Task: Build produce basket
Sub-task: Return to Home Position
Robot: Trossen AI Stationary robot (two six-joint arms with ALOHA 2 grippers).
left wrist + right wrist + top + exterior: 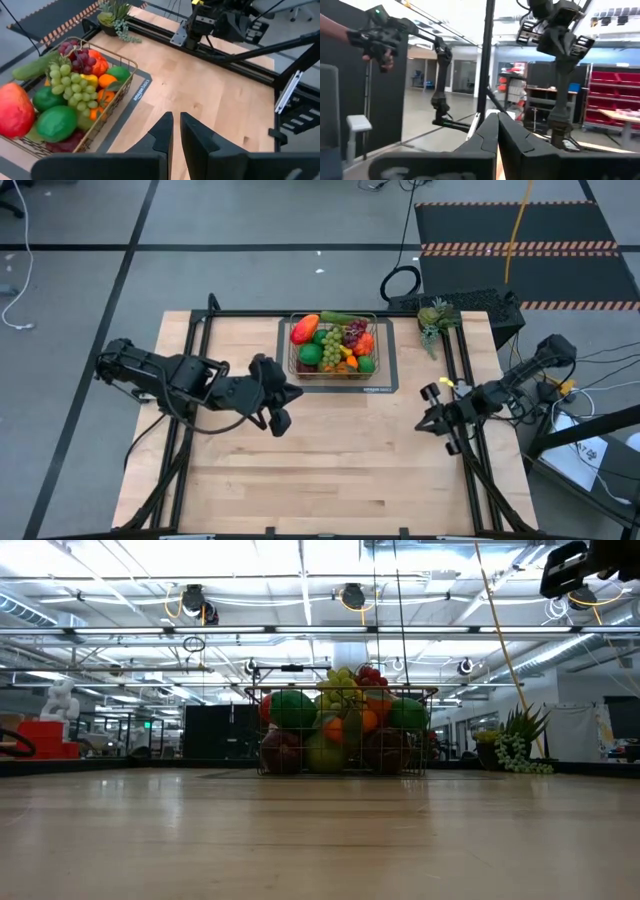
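Looking down on the rig, I see two arms and one basket.

The left arm is folded at the left edge of the bench (330,470) and reaches rightward over the wood. Its left end effector (285,393) hangs above the bench, just off the near left corner of the basket but not touching it. Through its wrist camera, the two dark fingers (165,132) are drawn almost together, with only a thin slit between them, and they grip nothing.

In the middle, toward the far edge, the one wire basket (333,376) sits upright on a dark grey mat (385,385). The produce (335,340) is heaped inside it, above the rim. From the left wrist camera I count:
- one cucumber (30,67) along the far side
- one bunch of green grapes (75,87) on top
- one bunch of dark red grapes (75,55) beside it
- one large red-and-yellow fruit (15,110)
- three round green fruits (55,122)
- at least two orange pieces (106,80)

The pieces underneath are hidden, so I cannot give a total.

Right of the basket, near the far right corner, one spiky green piece (437,318) lies on the bench, outside the basket.

The right arm comes in from beyond the right edge and stretches leftward. Its right end effector (432,418) is raised over the right-hand rail, well apart from the basket. Its wrist camera looks out level into the room, and its fingers (487,132) are pressed together, empty.
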